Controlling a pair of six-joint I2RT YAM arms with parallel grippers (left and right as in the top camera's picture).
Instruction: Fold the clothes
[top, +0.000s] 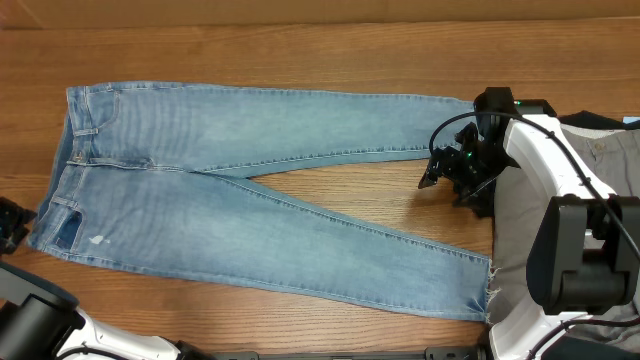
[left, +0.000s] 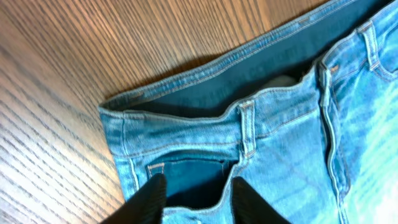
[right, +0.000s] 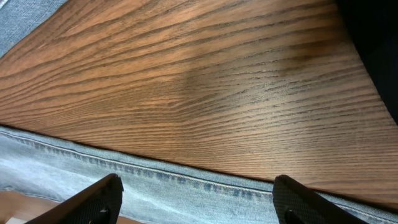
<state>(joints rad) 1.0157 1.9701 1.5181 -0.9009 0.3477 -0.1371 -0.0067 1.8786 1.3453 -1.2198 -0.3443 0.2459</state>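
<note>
The light-blue jeans lie flat on the wooden table, waistband at the left and the two legs spread rightward in a V. My left gripper is at the near waist corner. In the left wrist view its fingers are open just over the waistband and a pocket opening. My right gripper hovers by the far leg's hem end. In the right wrist view its fingers are wide open above the leg's stitched side seam. Neither holds cloth.
A pile of other garments, grey-beige and dark, lies at the right edge under the right arm. Bare wood shows between the two legs. The near leg's frayed hem ends beside the right arm's base.
</note>
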